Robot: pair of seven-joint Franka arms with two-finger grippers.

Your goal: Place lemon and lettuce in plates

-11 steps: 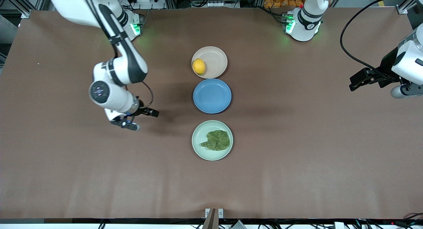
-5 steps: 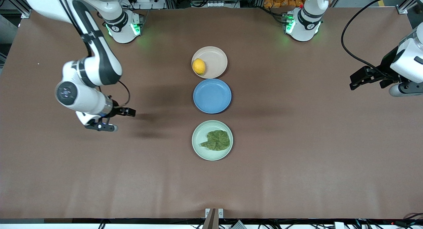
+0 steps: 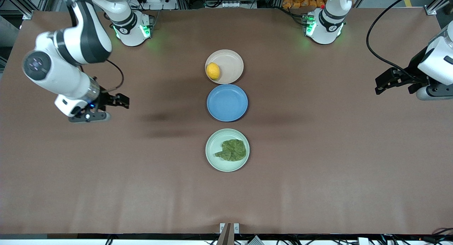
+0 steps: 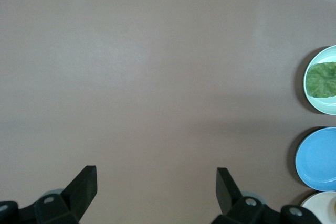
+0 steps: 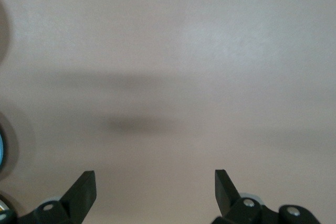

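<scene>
The yellow lemon (image 3: 212, 71) lies in the beige-pink plate (image 3: 231, 61), the plate nearest the robots' bases. The green lettuce (image 3: 232, 150) lies in the mint green plate (image 3: 211, 158), nearest the front camera; both also show in the left wrist view, the lettuce (image 4: 321, 80) in its plate (image 4: 313, 102). My right gripper (image 3: 122, 100) is open and empty, up over bare table toward the right arm's end; its wrist view (image 5: 155, 184) shows only table under it. My left gripper (image 3: 378, 86) is open and empty over bare table at the left arm's end, as its wrist view (image 4: 156, 182) shows.
An empty blue plate (image 3: 227, 102) sits between the two other plates and also shows in the left wrist view (image 4: 317, 158). The brown table (image 3: 318, 167) stretches wide on both sides of the plate row. Arm bases stand along the table's edge by the robots.
My right arm has swung away from the plates toward its own end of the table, gripper still open. My left gripper shifted only slightly. Lemon and lettuce have not moved.
</scene>
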